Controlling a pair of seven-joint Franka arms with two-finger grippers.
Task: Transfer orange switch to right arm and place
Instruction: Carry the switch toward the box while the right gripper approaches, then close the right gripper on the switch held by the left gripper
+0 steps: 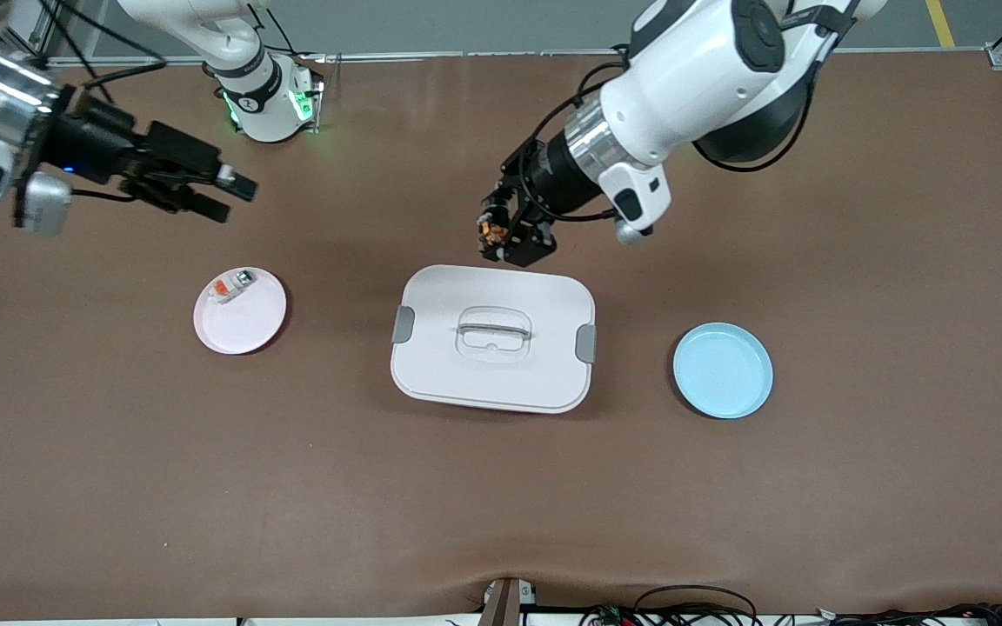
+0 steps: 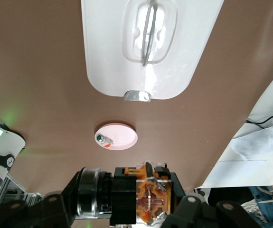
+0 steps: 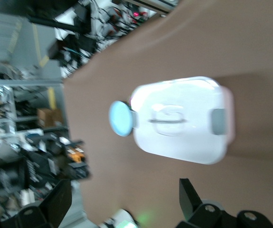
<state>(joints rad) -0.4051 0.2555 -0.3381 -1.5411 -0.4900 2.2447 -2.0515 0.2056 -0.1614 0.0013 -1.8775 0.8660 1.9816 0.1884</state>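
While the left gripper (image 1: 501, 236) hangs in the air over the table's middle, just above the edge of a white lidded box (image 1: 493, 339) that faces the robots' bases, it clamps the orange switch (image 1: 490, 231) between its fingers. In the left wrist view the switch (image 2: 149, 199) fills the gap between the two black fingers, showing an orange face with metal contacts, with black housing beside it.

The switch looks medium-sized, light and rigid, a hard plastic block that should not bend or crush under a normal grip. Clamped as it is, it leaves little free surface for a second gripper, so the handover probably calls for the right fingers to close on whatever bare sides stick out past the left fingers. Smooth plastic faces could slip or twist if pinched off centre.

The right gripper (image 1: 227, 196) hovers over the table toward the right arm's end, nearer the bases' edge, well apart from the switch. Its fingers stand apart, holding nothing, as the right wrist view shows with clear space between the two black fingers (image 3: 189, 197).

A pink plate (image 1: 244, 323) lies toward the right arm's end, carrying a white-and-orange component (image 1: 232, 286). A blue plate (image 1: 723, 370) lies bare toward the left arm's end. The box sits between the two plates.
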